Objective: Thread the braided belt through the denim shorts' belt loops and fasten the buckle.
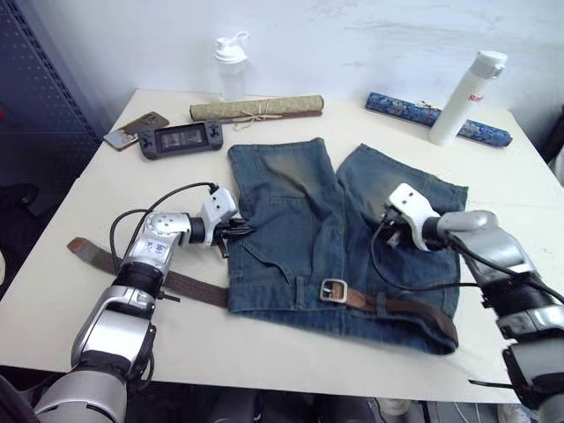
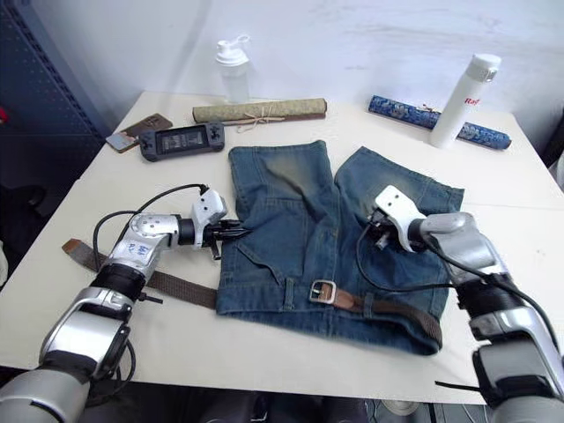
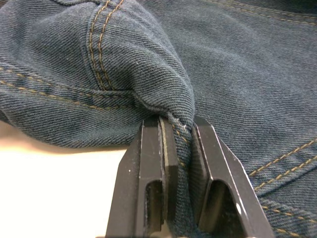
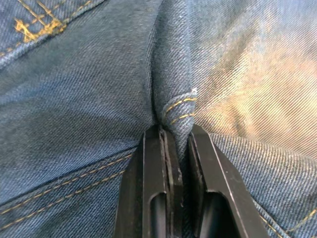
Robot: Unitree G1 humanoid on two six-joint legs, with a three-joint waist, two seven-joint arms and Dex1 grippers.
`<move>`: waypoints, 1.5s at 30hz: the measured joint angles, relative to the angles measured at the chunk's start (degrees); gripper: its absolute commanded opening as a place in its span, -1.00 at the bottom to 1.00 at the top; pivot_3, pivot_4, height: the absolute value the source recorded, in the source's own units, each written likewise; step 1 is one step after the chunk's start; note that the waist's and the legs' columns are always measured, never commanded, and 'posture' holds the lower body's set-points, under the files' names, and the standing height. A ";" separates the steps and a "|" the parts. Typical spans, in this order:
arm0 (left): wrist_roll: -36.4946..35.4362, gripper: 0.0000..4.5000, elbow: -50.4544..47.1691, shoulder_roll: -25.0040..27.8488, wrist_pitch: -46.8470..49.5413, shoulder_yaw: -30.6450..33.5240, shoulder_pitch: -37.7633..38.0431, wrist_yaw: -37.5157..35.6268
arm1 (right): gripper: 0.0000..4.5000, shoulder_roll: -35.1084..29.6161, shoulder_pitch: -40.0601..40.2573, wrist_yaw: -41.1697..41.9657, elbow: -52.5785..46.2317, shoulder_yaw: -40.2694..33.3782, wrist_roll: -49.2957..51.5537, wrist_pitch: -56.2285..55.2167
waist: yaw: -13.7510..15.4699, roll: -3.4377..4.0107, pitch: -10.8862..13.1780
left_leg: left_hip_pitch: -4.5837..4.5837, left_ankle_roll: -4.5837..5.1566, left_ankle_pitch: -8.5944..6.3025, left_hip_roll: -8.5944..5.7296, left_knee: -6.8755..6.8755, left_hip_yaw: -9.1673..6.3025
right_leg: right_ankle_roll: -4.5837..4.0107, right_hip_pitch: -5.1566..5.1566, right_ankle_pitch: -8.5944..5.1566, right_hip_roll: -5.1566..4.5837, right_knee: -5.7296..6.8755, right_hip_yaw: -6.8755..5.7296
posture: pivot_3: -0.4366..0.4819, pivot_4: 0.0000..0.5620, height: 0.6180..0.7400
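1. The left hand (image 3: 176,124) is pinched shut on a fold of the shorts (image 1: 300,211) at their left side seam.
2. The right hand (image 4: 174,130) is likewise closed on a stitched fold of denim on the right leg.
3. The shorts lie flat on the counter (image 1: 79,264), waistband nearest the robot.
4. The belt (image 1: 189,286) runs along that waistband; its free end trails off to the left on the counter, and the buckle (image 1: 333,290) sits mid-waist, seemingly unfastened.
5. Denim looks soft and limp, so it will bunch when pulled; better held near seams.
6. The belt seems flexible but firmer; its tip is the place to grip for threading the loops (image 1: 302,291).
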 measured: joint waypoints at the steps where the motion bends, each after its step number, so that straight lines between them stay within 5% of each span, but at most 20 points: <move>1: 0.46 -0.97 1.77 -0.23 -0.49 0.25 -0.96 1.29 | -0.99 1.21 -2.02 -0.91 3.48 0.95 -1.62 -2.82 | -0.39 0.03 -0.02 | 0.02 -0.03 -0.02 0.04 0.00 0.03 | 0.00 -0.01 0.00 0.05 0.01 0.04 | -0.05 -0.47 0.63; 8: 4.85 -0.97 12.62 -1.24 -3.63 0.94 -7.13 12.61 | -0.99 11.56 -16.44 -8.48 30.55 3.38 -10.12 -18.60 | -1.88 0.10 -0.06 | 0.04 0.12 0.19 0.20 -0.03 0.11 | -0.03 -0.04 0.02 0.26 0.25 0.20 | -0.05 -0.47 0.63; 16: 7.09 -0.97 16.89 -2.21 -6.04 2.35 -9.08 17.04 | -0.99 15.55 -21.11 -14.70 43.45 1.16 -12.66 -26.72 | -2.26 0.20 -0.01 | 0.01 0.09 0.21 0.22 -0.05 0.13 | -0.03 -0.09 0.02 0.29 0.24 0.31 | -0.05 -0.47 0.63; 17: 7.02 -0.50 17.00 -2.34 -6.07 2.90 -9.07 16.99 | -0.59 15.57 -21.12 -14.71 43.70 0.61 -12.52 -27.10 | -2.26 0.22 0.00 | 0.00 0.09 0.21 0.22 -0.05 0.15 | -0.03 -0.12 0.02 0.29 0.24 0.32 | -0.05 -0.47 0.63; 22: 4.95 0.46 16.54 -1.73 -5.55 7.98 -8.19 15.82 | 0.43 14.26 -20.96 -12.68 43.06 -6.14 -9.35 -24.63 | -2.25 0.35 0.08 | -0.21 0.09 0.21 0.22 -0.07 0.16 | -0.03 -0.28 0.01 0.31 0.14 0.37 | -0.05 -0.47 0.63; 23: 4.35 0.71 14.93 -1.46 -5.19 9.06 -7.35 15.13 | 0.69 13.63 -20.05 -11.47 40.79 -7.61 -8.44 -23.17 | -2.25 0.38 0.10 | -0.26 0.10 0.21 0.21 -0.10 0.16 | -0.03 -0.31 0.01 0.31 0.10 0.40 | -0.05 -0.47 0.63; 24: 3.86 0.73 13.70 -1.16 -4.88 9.54 -6.49 14.58 | 0.93 13.23 -19.15 -10.66 38.96 -8.32 -7.82 -21.90 | -2.24 0.40 0.12 | -0.29 0.12 0.20 0.21 -0.10 0.17 | -0.02 -0.33 0.01 0.32 0.10 0.42 | -0.05 -0.47 0.63; 31: -7.04 0.73 -20.42 1.55 11.52 17.84 8.43 11.32 | 0.97 10.13 -0.11 -2.30 -5.80 -16.41 6.12 0.36 | -2.18 0.64 0.31 | -1.38 0.15 0.19 0.23 -0.01 0.15 | -0.02 -1.45 0.01 0.42 0.17 1.07 | -0.05 -0.47 0.63; 34: -21.71 0.73 -44.68 1.30 28.96 26.80 16.12 16.08 | 0.97 10.16 9.40 -0.25 -29.00 -22.48 18.50 9.87 | -1.95 0.66 0.47 | -1.36 0.15 0.17 0.24 -0.08 -0.05 | -0.01 -1.29 0.00 0.57 -0.03 1.53 | -0.05 -0.47 0.63; 38: -43.54 0.73 -64.88 1.63 47.83 41.38 27.65 24.07 | 0.97 9.20 20.22 1.19 -44.77 -30.83 33.20 18.98 | -1.75 0.66 0.49 | -1.04 0.15 0.15 0.22 -0.04 -0.07 | 0.04 -0.91 -0.01 0.61 -0.19 1.79 | -0.05 -0.47 0.63; 45: -68.61 0.73 -71.02 -0.46 62.06 54.83 54.78 35.64 | 0.97 6.94 30.32 0.51 -53.51 -33.14 40.86 22.09 | -1.48 0.63 0.64 | -0.97 0.10 0.04 0.24 -0.11 0.05 | 0.06 -1.07 -0.03 0.58 -0.15 1.97 | -0.05 -0.47 0.63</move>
